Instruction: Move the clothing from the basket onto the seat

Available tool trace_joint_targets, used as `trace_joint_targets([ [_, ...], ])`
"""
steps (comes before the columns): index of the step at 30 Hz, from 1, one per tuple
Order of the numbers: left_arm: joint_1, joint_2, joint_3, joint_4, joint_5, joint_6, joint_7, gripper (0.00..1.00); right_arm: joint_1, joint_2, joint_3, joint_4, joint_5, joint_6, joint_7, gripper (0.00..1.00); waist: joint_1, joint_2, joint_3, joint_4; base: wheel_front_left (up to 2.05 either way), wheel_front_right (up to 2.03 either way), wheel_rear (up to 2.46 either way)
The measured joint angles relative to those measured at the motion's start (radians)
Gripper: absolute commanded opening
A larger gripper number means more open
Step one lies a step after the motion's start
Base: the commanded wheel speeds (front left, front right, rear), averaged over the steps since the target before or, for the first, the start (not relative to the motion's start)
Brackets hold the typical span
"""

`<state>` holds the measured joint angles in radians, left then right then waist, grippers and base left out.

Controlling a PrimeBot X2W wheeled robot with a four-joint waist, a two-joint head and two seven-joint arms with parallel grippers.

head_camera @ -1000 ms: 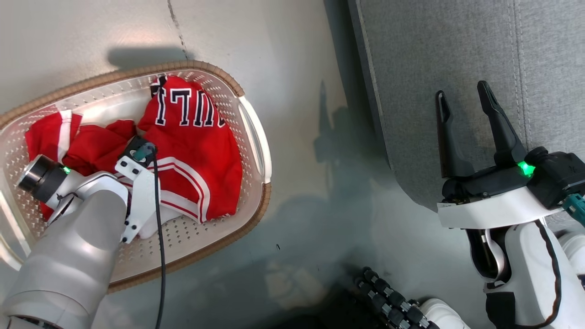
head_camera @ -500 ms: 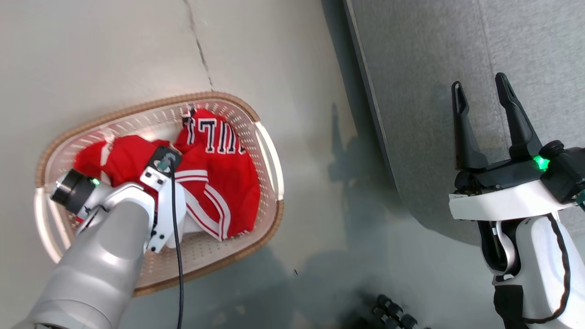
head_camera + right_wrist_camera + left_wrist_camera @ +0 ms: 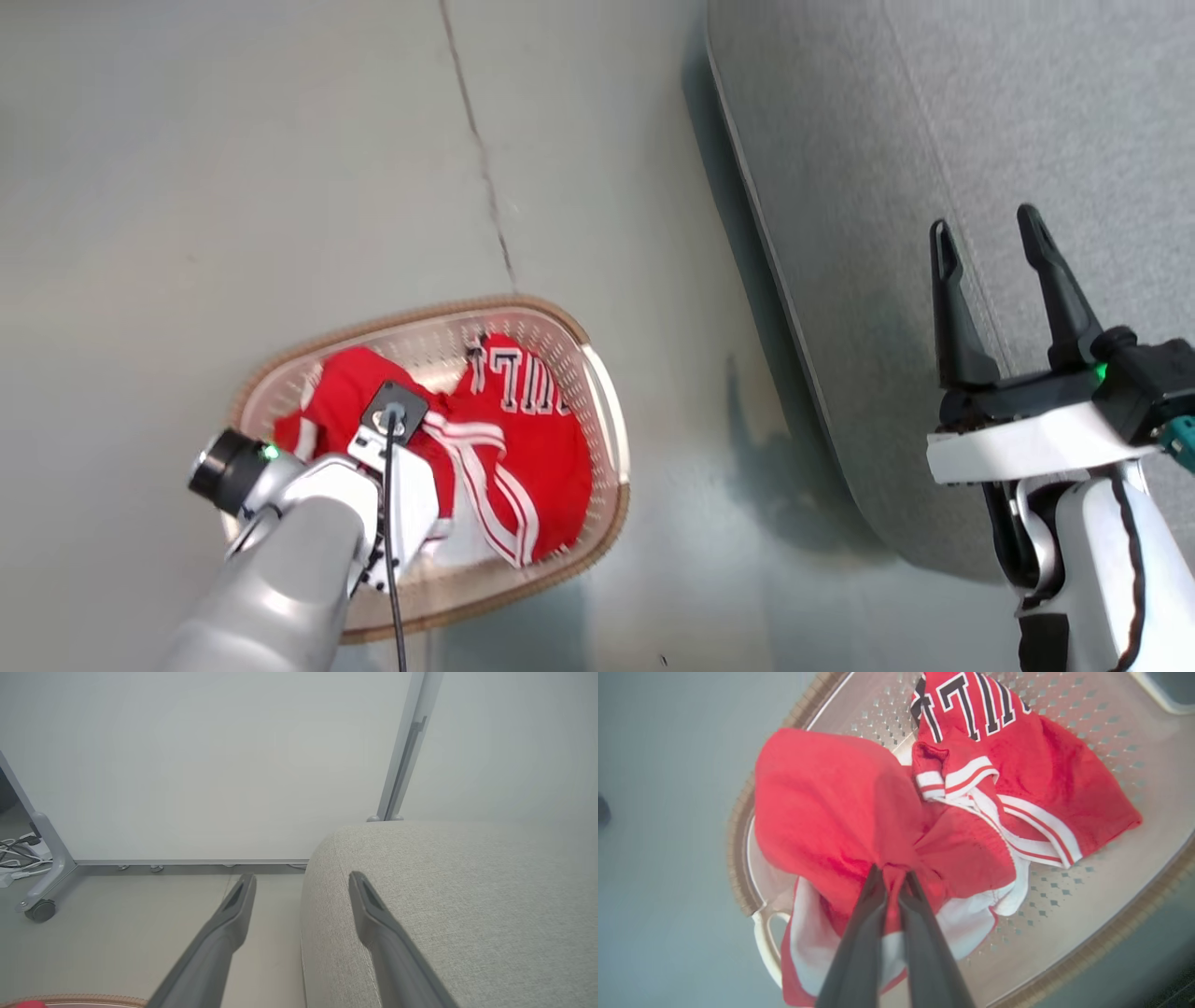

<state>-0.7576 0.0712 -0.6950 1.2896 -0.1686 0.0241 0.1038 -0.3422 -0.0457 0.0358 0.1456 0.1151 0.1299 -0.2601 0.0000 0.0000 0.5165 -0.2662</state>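
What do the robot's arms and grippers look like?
The left arm is pale grey and rounded, with a white wrist bracket, a black cylinder bearing a green light, and a black cable. The right gripper has two long, dark, tapering jaws on a black base with a green light; below it is a white shell with black edging. The left gripper has equally dark jaws.

Pale grey floor (image 3: 233, 140), one thin dark seam (image 3: 484, 177) across; directly on it a basket (image 3: 560, 341), left of a seat (image 3: 934, 140), apart from it; farther off a wheeled panel foot (image 3: 41, 909) and loose cables (image 3: 16, 851).
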Motion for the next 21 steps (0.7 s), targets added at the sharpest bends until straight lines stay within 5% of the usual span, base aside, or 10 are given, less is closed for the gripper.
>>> trace_joint_targets([
  [10, 0.072, -0.022, 0.041, -0.039, -0.1, -0.019, -0.171, 0.0, 0.067, 0.0, -0.022, 0.026, -0.043, 0.0, 0.0, 1.0, 0.0, 0.0, -0.167, 0.069, 0.0, 0.0, 0.0],
  [21, 0.12, -0.023, 0.033, -0.271, -0.278, -0.032, -0.361, 0.0, 0.133, 0.0, -0.021, 0.047, -0.072, 0.0, 0.0, 1.0, 0.0, 0.0, -0.332, 0.15, 0.0, 0.0, 0.0],
])
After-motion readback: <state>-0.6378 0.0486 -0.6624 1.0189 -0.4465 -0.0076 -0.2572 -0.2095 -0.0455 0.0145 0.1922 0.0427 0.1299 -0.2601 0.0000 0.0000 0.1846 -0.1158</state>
